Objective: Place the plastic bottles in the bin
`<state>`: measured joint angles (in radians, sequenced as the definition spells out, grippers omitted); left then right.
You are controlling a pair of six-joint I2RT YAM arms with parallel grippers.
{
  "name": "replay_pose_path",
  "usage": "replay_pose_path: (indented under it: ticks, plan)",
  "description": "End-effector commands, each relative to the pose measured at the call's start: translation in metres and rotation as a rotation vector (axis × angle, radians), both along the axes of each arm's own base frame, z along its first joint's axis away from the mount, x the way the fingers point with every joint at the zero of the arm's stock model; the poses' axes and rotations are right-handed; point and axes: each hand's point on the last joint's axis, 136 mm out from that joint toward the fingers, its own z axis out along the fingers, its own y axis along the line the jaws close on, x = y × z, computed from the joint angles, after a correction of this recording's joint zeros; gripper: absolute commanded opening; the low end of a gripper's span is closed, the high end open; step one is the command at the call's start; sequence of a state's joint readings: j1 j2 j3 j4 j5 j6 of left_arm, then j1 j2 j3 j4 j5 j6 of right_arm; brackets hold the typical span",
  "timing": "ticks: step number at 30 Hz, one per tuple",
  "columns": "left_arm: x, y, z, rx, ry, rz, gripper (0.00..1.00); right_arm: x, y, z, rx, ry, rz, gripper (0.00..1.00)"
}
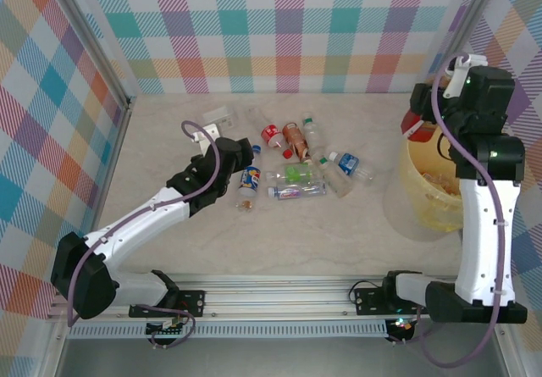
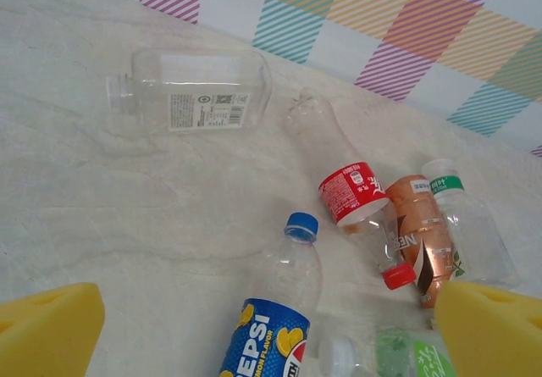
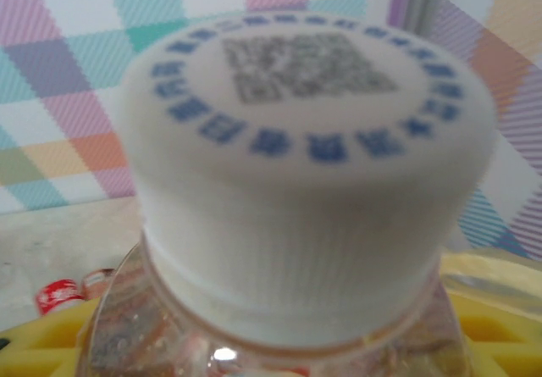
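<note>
**STATUS: RIGHT FINGERS GRASPING A BOTTLE AT THE BIN; LEFT FINGERS RELEASED OVER THE CLUSTER**

**Right side.** The right fingers (image 3: 59,347) are clenched on a white-capped bottle (image 3: 305,174). Its cap points at the wrist camera and has a printed code on top. In the top view the right arm (image 1: 483,191) holds this bottle at the far-left rim of the bin (image 1: 405,174). Whether the bottle is inside the rim line cannot be told. The bin stands at the right edge of the worktop (image 1: 339,241).

**Left side.** The left fingers (image 2: 47,330) are released, with the pads spread wide. The Pepsi bottle (image 2: 275,309) lies on its side between them, touching neither pad, its blue cap pointing to the far edge.

**Other bottles.** All lie on their sides at the centre of the worktop, toward the far edge:
- The clear bottle (image 2: 195,89) lies at the far-left end, apart from the rest.
- The red-label bottle (image 2: 351,192) lies beyond the Pepsi cap.
- The brown bottle (image 2: 421,237) lies just beside the red-label bottle.
- The green-label bottle (image 2: 406,356) lies just right of the Pepsi bottle.
- The blue-label bottle (image 1: 347,163) lies at the right end, between the cluster and the bin.
</note>
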<state>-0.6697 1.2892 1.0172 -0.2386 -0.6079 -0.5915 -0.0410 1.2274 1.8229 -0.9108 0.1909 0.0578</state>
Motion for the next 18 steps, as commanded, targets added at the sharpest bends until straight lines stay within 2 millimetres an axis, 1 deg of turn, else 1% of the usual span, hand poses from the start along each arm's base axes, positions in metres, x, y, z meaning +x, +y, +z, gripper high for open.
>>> replay_pose_path:
  ticks: [1,4,5,9,13,16,18]
  plan:
    - [0.003,0.007,0.005,-0.002,0.0,0.034,1.0,-0.013,-0.025,-0.024,-0.035,0.144,-0.087,0.46]
    - [0.005,0.007,0.003,0.0,0.006,0.036,1.0,-0.017,-0.042,-0.038,-0.053,0.215,-0.152,0.47]
    - [0.003,0.008,-0.002,0.016,0.028,0.037,1.0,-0.018,-0.046,-0.042,-0.062,0.237,-0.171,0.47]
    - [0.003,0.009,-0.008,0.031,0.057,0.037,1.0,-0.021,-0.069,-0.068,-0.099,0.364,-0.244,0.48]
    - [0.006,0.007,-0.012,0.033,0.076,0.031,1.0,-0.021,-0.082,-0.097,-0.11,0.496,-0.28,0.48]
    - [0.007,0.006,-0.014,0.031,0.087,0.03,1.0,-0.019,-0.092,-0.111,-0.14,0.551,-0.319,0.49]
    - [0.007,0.004,-0.016,0.031,0.097,0.026,1.0,-0.021,-0.1,-0.116,-0.159,0.585,-0.354,0.49]
